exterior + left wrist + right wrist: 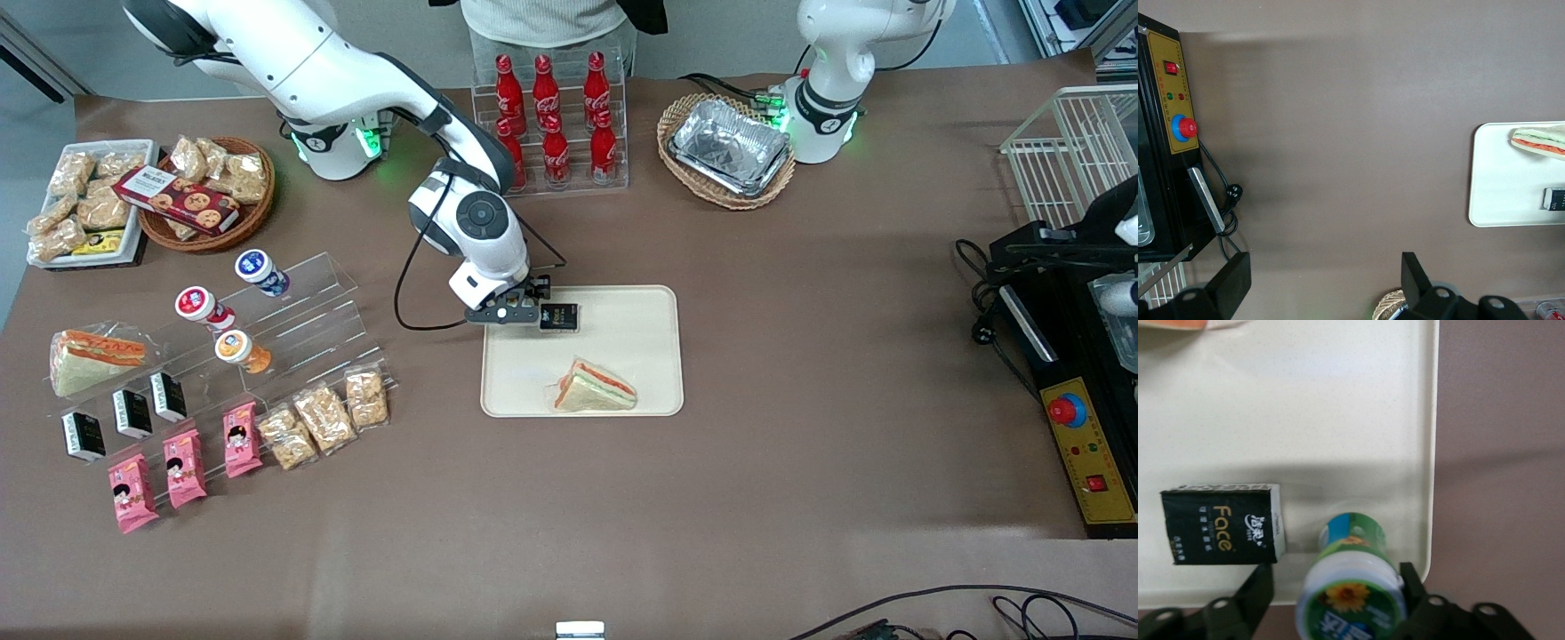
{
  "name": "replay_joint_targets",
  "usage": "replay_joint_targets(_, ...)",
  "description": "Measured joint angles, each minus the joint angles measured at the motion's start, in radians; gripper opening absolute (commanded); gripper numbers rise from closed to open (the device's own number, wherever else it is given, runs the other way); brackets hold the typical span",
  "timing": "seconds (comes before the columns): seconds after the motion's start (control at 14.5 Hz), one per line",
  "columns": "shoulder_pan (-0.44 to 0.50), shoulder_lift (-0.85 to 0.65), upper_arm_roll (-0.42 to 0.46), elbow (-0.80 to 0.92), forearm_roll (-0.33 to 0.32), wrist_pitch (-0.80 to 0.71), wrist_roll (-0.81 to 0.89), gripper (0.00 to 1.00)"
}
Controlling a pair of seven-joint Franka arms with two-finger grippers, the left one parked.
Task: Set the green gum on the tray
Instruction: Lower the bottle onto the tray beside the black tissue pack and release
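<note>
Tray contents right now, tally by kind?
Sandwich: 1
Black Face box: 1
Green gum: 1, inside the open end effector, at a corner of the tray
Total: 3

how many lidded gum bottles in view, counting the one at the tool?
4. Blue-lidded bottle, red-lidded bottle and orange-bodied bottle on the acrylic shelf; green gum on the tray between the open tool.

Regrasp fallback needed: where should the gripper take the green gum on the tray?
From above, across the round body under the lid: the green gum stands upright by the tray corner, with a black box close beside it. The gripper hangs over it, open and astride.
</note>
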Motion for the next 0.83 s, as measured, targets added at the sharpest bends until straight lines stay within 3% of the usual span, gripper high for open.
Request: replay_joint_targets(0.83,-0.008,-0.005,-0.002,0.011,-0.005,0.012,0.002,1.0)
